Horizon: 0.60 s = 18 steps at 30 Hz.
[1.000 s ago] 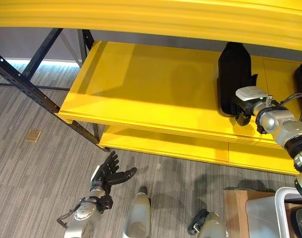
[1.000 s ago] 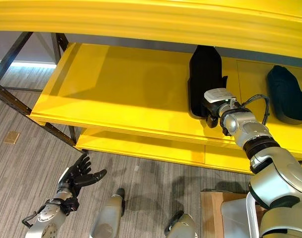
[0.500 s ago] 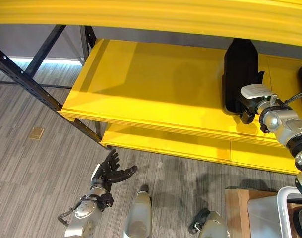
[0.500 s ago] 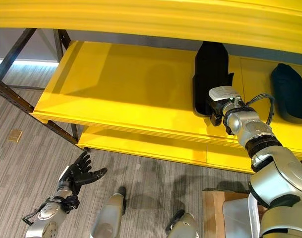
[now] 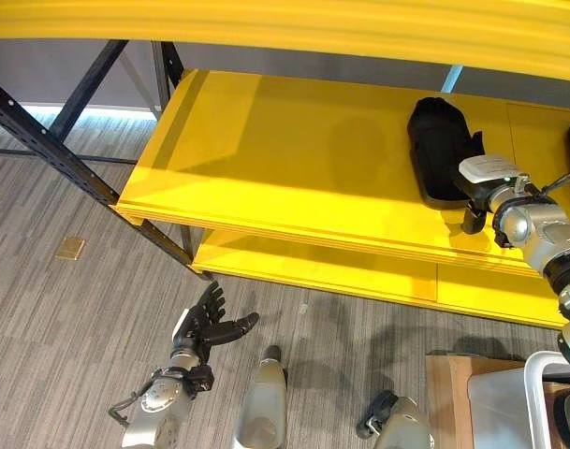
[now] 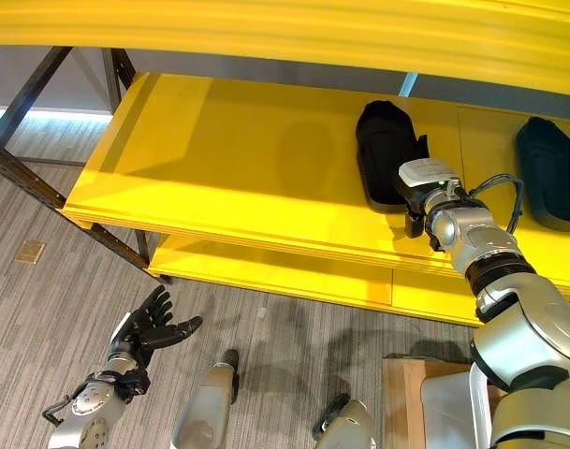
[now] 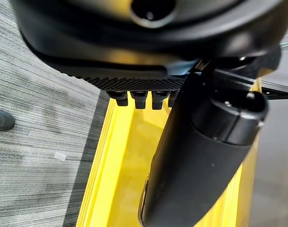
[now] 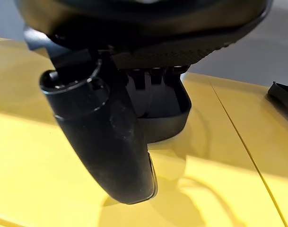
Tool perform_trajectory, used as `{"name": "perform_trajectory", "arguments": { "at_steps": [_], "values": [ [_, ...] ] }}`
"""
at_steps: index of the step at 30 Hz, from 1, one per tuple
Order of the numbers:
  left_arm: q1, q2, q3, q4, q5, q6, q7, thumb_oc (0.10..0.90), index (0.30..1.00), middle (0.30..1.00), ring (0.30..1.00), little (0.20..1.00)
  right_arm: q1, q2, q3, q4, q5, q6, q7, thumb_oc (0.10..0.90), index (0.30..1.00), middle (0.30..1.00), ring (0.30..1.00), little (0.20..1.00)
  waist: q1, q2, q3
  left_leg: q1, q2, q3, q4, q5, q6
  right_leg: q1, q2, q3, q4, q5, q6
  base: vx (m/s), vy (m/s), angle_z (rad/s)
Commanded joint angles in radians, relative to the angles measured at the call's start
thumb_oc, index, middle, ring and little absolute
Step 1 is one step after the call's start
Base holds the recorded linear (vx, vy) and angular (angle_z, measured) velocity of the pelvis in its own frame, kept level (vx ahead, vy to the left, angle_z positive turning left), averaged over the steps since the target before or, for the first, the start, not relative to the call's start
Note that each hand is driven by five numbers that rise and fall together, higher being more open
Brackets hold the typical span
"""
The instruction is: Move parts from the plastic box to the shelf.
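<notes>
Setting the black part (image 6: 386, 150) flat on the yellow shelf (image 6: 247, 159) is the step we judge to be in hand, and it looks nearly done: the part lies on the middle shelf board, with a second black part (image 6: 549, 170) further along to the right. Our right hand (image 5: 474, 196) sits at the near end of the part; in the right wrist view the thumb (image 8: 106, 142) hangs down in front of the part's edge, and the fingers are hidden behind it, but the hand is opening to let go of it. To finish well, we should make sure the part rests fully on the board, clear of the front lip, then ease the fingers off and draw the hand straight back toward us so we do not drag it along. Our left hand (image 6: 146, 329) hangs low over the grey carpet floor (image 5: 69, 327), fingers spread and holding nothing
</notes>
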Motion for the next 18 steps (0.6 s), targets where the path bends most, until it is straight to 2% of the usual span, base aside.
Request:
{"name": "perform_trajectory", "arguments": {
  "at_steps": [1, 18],
  "values": [
    [-0.02, 0.068, 0.005, -0.123, -0.03, -0.11, -0.022, 0.9, 1.0, 1.0, 1.0, 1.0, -0.159, -0.034, -0.034, 0.0, 0.016, 0.022, -0.046, 0.9, 1.0, 1.0, 1.0, 1.0, 0.029, -0.015, -0.029, 0.018, 0.04, -0.056, -0.021, -0.024, 0.013, 0.021, 0.014, 0.034, 0.019, 0.051, 0.023, 0.0, 0.0, 0.0],
    [-0.028, 0.072, 0.004, -0.122, -0.03, -0.113, -0.016, 0.9, 1.0, 1.0, 1.0, 1.0, -0.15, 0.0, -0.042, -0.019, 0.029, 0.023, -0.038, 0.9, 1.0, 1.0, 1.0, 1.0, 0.03, -0.016, -0.023, 0.013, 0.041, -0.057, -0.015, -0.025, 0.012, 0.019, 0.014, 0.038, 0.02, 0.05, 0.022, 0.0, 0.0, 0.0]
  ]
}}
